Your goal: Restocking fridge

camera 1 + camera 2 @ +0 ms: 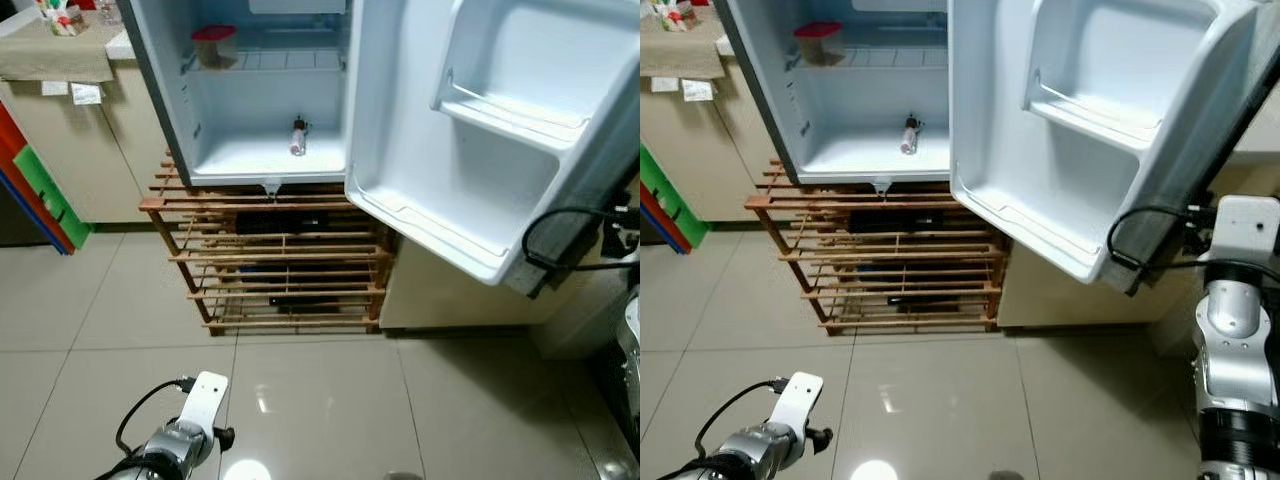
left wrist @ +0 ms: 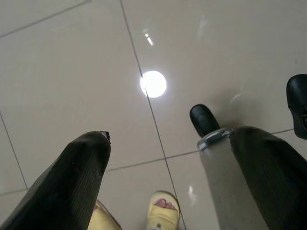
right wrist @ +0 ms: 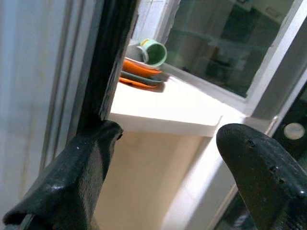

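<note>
Right wrist view shows the right gripper [image 3: 168, 163], fingers spread, at the fridge door [image 1: 1080, 130] edge; door-opening looks done. Left gripper [image 2: 163, 158] spread, empty. Next: fetch stock.

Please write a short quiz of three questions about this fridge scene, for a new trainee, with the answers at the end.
1. True or false: the fridge door stands open.
2. What lies on the floor of the fridge compartment?
A. a small bottle
B. a carton of eggs
C. a green cup
3. Fill in: the fridge stands on a wooden ____ with slatted shelves.

Key
1. True.
2. A. The small bottle lies there; a container with a red lid sits on the shelf above.
3. Rack.

Note: the left end effector is open over the tiled floor; the right end effector is open beside the door edge.
</note>
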### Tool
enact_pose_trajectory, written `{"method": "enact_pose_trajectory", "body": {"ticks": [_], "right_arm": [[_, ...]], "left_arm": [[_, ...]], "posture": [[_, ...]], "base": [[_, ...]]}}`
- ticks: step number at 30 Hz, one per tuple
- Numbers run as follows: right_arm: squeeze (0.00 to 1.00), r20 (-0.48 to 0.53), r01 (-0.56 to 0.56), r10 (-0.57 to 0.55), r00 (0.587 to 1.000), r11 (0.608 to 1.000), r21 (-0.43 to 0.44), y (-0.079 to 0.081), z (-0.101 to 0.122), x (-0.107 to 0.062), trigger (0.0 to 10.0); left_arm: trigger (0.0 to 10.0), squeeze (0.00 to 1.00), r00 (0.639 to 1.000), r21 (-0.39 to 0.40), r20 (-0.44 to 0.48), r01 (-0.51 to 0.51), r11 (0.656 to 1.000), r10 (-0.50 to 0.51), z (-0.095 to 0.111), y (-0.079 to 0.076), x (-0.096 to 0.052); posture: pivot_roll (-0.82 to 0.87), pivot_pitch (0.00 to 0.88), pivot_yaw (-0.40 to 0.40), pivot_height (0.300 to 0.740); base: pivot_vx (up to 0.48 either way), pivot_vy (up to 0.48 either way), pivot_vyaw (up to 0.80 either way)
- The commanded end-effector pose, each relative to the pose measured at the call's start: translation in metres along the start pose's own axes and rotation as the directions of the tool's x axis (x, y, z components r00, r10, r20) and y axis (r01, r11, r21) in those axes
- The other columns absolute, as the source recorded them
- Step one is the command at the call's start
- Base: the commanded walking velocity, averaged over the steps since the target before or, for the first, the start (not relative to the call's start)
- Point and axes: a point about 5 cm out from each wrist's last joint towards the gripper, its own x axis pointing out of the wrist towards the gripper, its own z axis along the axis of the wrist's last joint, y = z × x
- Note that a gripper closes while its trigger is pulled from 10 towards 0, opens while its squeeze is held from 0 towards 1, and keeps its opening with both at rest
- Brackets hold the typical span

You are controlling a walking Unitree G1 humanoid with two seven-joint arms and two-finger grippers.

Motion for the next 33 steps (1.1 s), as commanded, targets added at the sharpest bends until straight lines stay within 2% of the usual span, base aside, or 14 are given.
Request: {"method": "enact_pose_trajectory", "body": {"ticks": [1,8,9,12,14,15,16,18,22,24,25,29,31,33], "right_arm": [[0.00,0.095,-0.049,0.044,0.994,0.998,0.049,0.010,0.026,0.005,10.0],[0.00,0.134,-0.267,0.240,0.961,0.933,0.241,0.046,0.051,-0.014,10.0],[0.00,0.158,-0.373,0.339,0.928,0.865,0.336,0.063,0.062,-0.023,10.0],[0.00,0.206,-0.556,0.523,0.827,0.704,0.442,0.088,0.077,-0.041,10.0],[0.00,0.272,-0.726,0.719,0.640,0.448,0.522,0.108,0.090,-0.068,10.0],[0.00,0.272,-0.726,0.719,0.640,0.448,0.522,0.108,0.090,-0.068,10.0],[0.00,0.333,-0.777,0.777,0.535,0.297,0.555,0.110,0.098,-0.083,10.0],[0.00,0.341,-0.780,0.789,0.511,0.258,0.571,0.106,0.096,-0.085,10.0],[0.00,0.321,-0.748,0.783,0.534,0.259,0.611,0.097,0.090,-0.080,10.0],[0.00,0.235,-0.701,0.773,0.590,0.346,0.623,0.090,0.075,-0.072,10.0],[0.00,0.235,-0.701,0.773,0.590,0.346,0.623,0.090,0.075,-0.072,10.0],[0.00,0.021,-0.579,0.665,0.747,0.635,0.511,0.078,0.044,-0.055,10.0],[0.00,-0.049,-0.478,0.529,0.847,0.799,0.365,0.067,0.032,-0.044,10.0],[0.00,-0.052,-0.443,0.490,0.870,0.824,0.353,0.063,0.031,-0.042,10.0]], "left_arm": [[10.0,0.00,1.000,0.013,0.000,-0.007,1.000,0.007,0.000,0.001,0.000],[10.0,0.00,0.999,-0.012,-0.032,-0.034,0.999,0.033,-0.010,0.002,0.000],[10.0,0.00,0.999,-0.009,-0.041,-0.032,0.999,0.031,-0.013,0.001,0.000],[10.0,0.00,0.998,-0.004,-0.056,-0.030,1.000,0.029,-0.016,0.000,0.000],[10.0,0.00,0.997,-0.002,-0.069,-0.020,1.000,0.020,-0.019,-0.003,0.000],[10.0,0.00,0.997,-0.002,-0.069,-0.020,1.000,0.020,-0.019,-0.003,0.000],[10.0,0.00,0.997,0.002,-0.079,-0.005,1.000,0.005,-0.021,-0.006,0.001],[10.0,0.00,0.997,0.003,-0.078,-0.003,1.000,0.003,-0.021,-0.007,0.001],[10.0,0.00,0.997,-0.003,-0.074,-0.007,1.000,0.007,-0.020,-0.004,0.000],[10.0,0.00,0.998,0.001,-0.069,-0.004,1.000,0.004,-0.019,-0.004,0.001],[10.0,0.00,0.998,0.001,-0.069,-0.004,1.000,0.004,-0.019,-0.004,0.001],[10.0,0.00,1.000,-0.003,-0.006,0.003,1.000,-0.003,-0.008,-0.005,0.001],[10.0,0.00,0.992,-0.006,0.125,0.024,1.000,-0.023,0.016,-0.008,0.000],[10.0,0.00,0.984,0.004,0.176,0.024,1.000,-0.025,0.026,-0.009,-0.001]], "posture": [[-0.21,0.000,0.036,0.740],[-0.22,0.000,0.032,0.740],[-0.22,0.000,0.033,0.740],[-0.22,0.000,0.033,0.740],[-0.22,0.000,0.033,0.740],[-0.22,0.000,0.033,0.740],[-0.23,0.000,0.033,0.740],[-0.23,0.000,0.029,0.740],[-0.22,0.000,0.026,0.740],[-0.22,0.000,0.025,0.740],[-0.22,0.000,0.025,0.740],[-0.22,0.000,0.026,0.740],[-0.22,0.000,0.026,0.740],[-0.21,0.000,0.026,0.740]], "base": [[0.000,0.000,0.00],[0.000,0.000,0.00],[0.000,0.000,0.00],[0.000,0.000,0.00],[0.000,0.000,0.00],[0.000,0.000,0.00],[0.000,0.000,0.00],[0.000,0.000,0.00],[0.000,0.000,0.00],[0.000,0.000,0.00],[0.000,0.000,0.00],[0.000,0.000,0.00],[0.000,0.000,0.00],[0.000,0.000,0.00]]}}
